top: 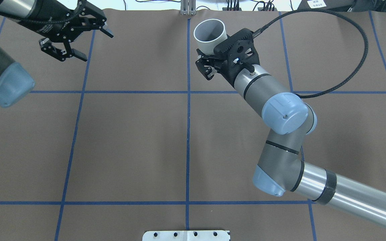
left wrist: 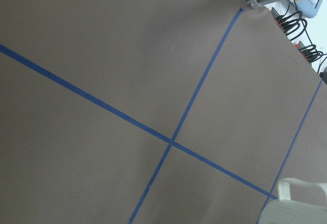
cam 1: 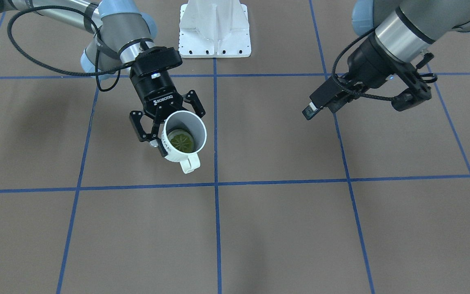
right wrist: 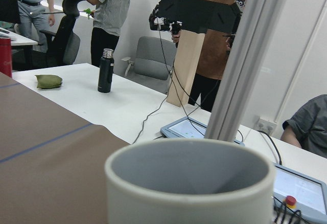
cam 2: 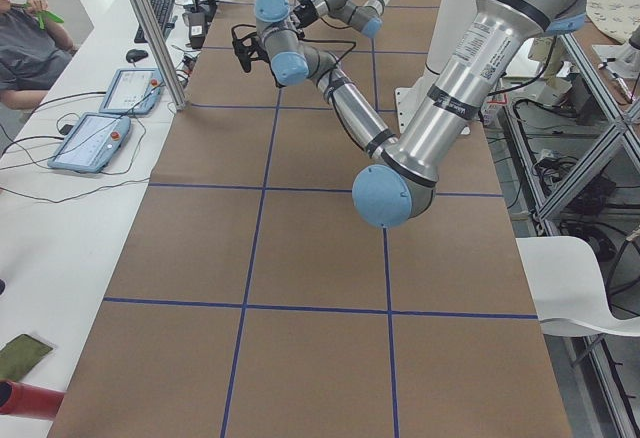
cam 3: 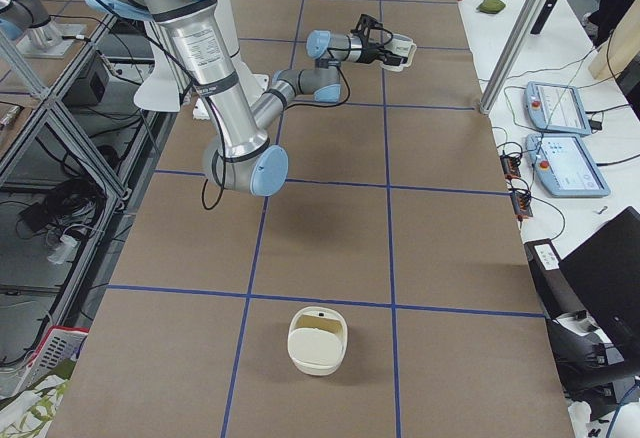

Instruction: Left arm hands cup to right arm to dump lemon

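The white cup (cam 1: 199,130) is gripped at its side by my right gripper (cam 1: 165,122), the one marked ROBOTIQ, and hangs above the table. It is tilted, with the handle pointing down and away from the arm. A yellow-green lemon slice (cam 1: 180,141) lies inside it. The cup also shows in the overhead view (top: 209,35) with the right gripper (top: 209,55) behind it, and its rim fills the right wrist view (right wrist: 189,183). My left gripper (top: 95,45) is open and empty, far off to the side, and also shows in the front view (cam 1: 418,92).
A white mount base (cam 1: 214,28) stands at the robot's edge of the brown, blue-taped table (top: 129,140). A cream container (cam 3: 318,338) sits on the table's right end. Operators, tablets and an aluminium post (cam 3: 510,48) line the far side.
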Action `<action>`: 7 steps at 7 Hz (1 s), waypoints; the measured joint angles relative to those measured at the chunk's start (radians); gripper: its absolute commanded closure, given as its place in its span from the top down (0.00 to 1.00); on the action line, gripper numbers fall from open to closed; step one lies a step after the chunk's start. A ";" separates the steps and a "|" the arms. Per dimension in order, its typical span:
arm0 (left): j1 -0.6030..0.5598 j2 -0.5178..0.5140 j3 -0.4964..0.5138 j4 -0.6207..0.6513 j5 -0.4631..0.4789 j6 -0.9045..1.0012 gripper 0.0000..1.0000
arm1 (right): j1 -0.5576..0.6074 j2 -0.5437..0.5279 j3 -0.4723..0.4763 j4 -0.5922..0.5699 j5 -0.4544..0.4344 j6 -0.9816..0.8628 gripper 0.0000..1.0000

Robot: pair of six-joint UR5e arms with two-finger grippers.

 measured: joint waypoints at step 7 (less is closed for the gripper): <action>-0.164 0.307 -0.009 0.144 0.054 0.913 1.00 | 0.152 -0.326 0.245 -0.015 0.075 0.452 0.00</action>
